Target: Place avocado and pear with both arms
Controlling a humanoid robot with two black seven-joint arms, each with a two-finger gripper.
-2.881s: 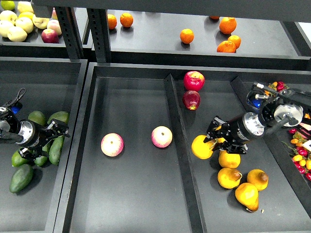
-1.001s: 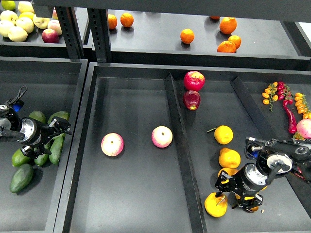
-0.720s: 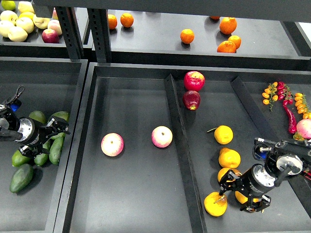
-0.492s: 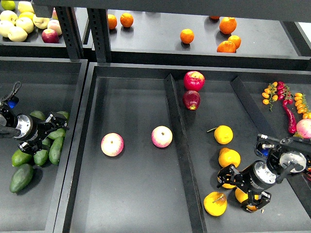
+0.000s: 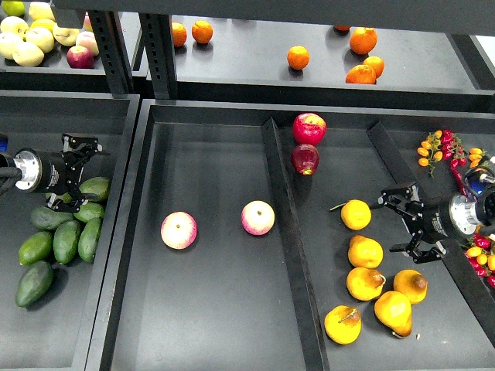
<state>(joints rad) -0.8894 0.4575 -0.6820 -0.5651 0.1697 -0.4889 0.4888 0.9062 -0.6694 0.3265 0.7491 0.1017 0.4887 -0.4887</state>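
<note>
The golden yellow-orange pear (image 5: 343, 325) lies free at the front of the right bin, brown stem end up. My right gripper (image 5: 401, 223) is open and empty, above and to the right of it, among the other yellow pears (image 5: 365, 252). The dark avocado (image 5: 50, 218) appears to lie free in the pile of greener avocados (image 5: 90, 238) in the left bin. My left gripper (image 5: 80, 175) is open and empty just above that pile, touching nothing.
Two pink apples (image 5: 179, 230) (image 5: 257, 218) lie in the middle bin. Red apples (image 5: 308, 128) sit at the back of the right bin, just right of a raised divider (image 5: 286, 232). Oranges (image 5: 298, 57) are on the back shelf. Chillies and small tomatoes (image 5: 448, 154) lie far right.
My right gripper let go of the pear at the bin's front, opened and pulled back up and right. My left gripper rose off the avocado pile, leaving an avocado there.
</note>
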